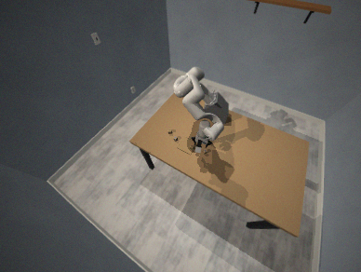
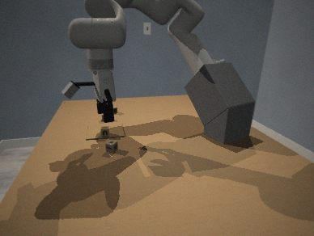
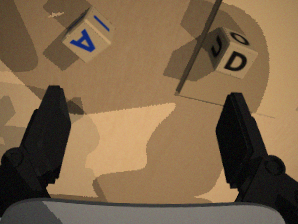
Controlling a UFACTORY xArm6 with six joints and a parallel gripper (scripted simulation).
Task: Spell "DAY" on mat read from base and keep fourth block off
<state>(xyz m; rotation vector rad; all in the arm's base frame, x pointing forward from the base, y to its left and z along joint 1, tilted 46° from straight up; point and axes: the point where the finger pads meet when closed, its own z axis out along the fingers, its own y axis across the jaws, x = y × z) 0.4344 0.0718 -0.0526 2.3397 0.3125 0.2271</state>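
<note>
My gripper (image 3: 144, 108) (image 2: 106, 113) (image 1: 200, 145) is open and empty, low over the table and pointing down. In the wrist view a block with a black D (image 3: 233, 56) lies on the thin mat (image 3: 280, 43), close to the mat's left edge. A block with a blue A (image 3: 87, 32) lies on bare table to the left of the mat. In the exterior view the D block (image 2: 104, 132) sits on the mat (image 2: 118, 132) just in front of the gripper, and the A block (image 2: 111, 146) lies nearer the camera, off the mat.
Two more small blocks (image 1: 170, 132) (image 1: 176, 138) lie on the table (image 1: 260, 158) to the left of the gripper in the top view. The robot's grey base box (image 2: 220, 101) stands at the table's far side. The arm casts wide shadows.
</note>
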